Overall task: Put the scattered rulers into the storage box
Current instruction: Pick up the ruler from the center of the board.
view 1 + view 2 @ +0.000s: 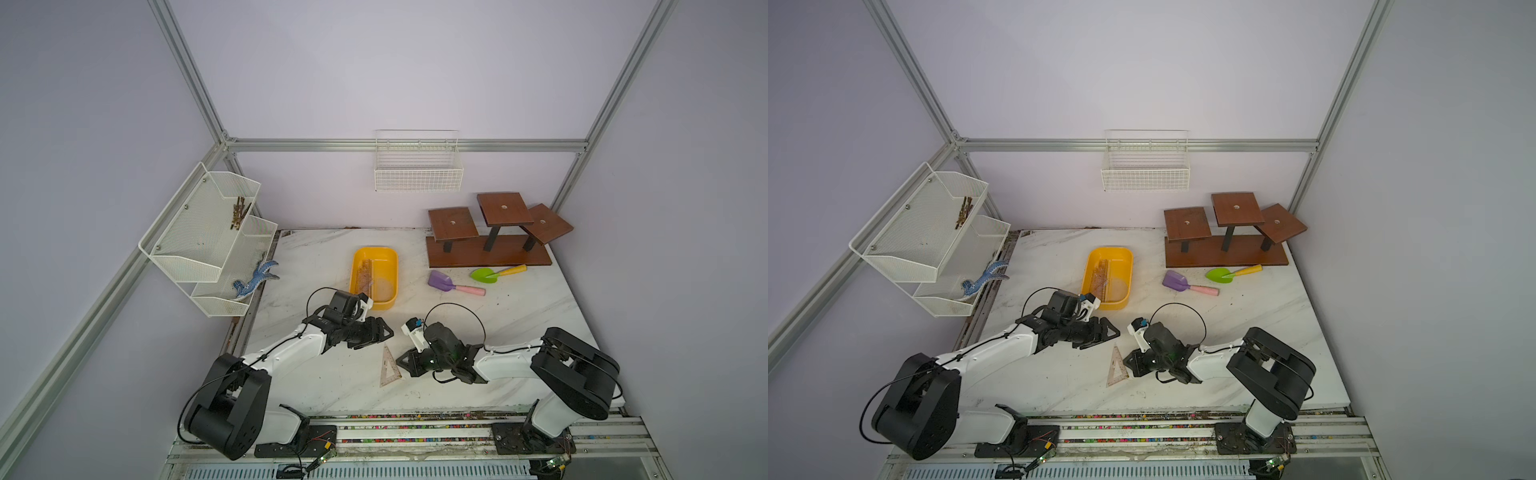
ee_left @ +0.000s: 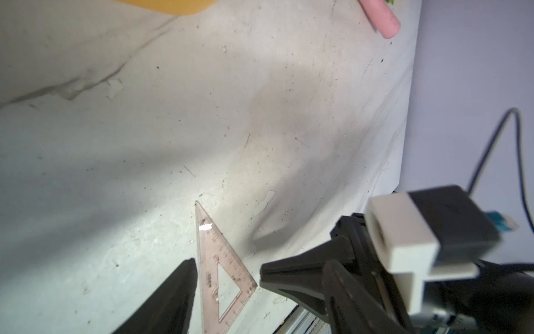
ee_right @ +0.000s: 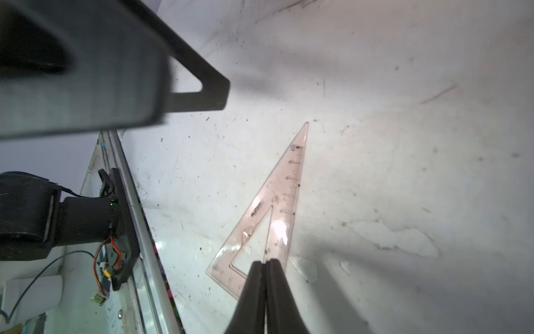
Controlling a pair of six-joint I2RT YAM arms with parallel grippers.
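Fingers (image 3: pixel 251 289) of the right gripper (image 3: pixel 264 261) are seen pressed together with no gap left between them. Their tips are held just beside the pinkish set square (image 3: pixel 277 208) close to its short side, by the strip that runs between the triangular cut-out and the scaled edge. The thin plastic is not pinched, and the piece is shown lying flat on the white marbled desk (image 1: pixel 519 332). In both top views the set square is found between the two grippers, its pointed end turned toward the back of the desk and its broad end toward the front edge. The left gripper is held with its jaws spread wide and nothing is carried between them; one of its dark fingers (image 2: pixel 173 295) is seen just beside the set square's long edge in the left wrist view. Just beyond the left gripper, on the side away from the arm's base, the yellow storage box (image 1: pixel 384 304) is placed. Inside it, see-through rulers (image 1: pixel 366 274) are laid along one long wall, with a pale rounded piece (image 1: pixel 384 286) beside them. Well beyond the right gripper, a purple shovel (image 1: pixel 441 281) and a green shovel (image 1: pixel 484 274) are left on the desk.
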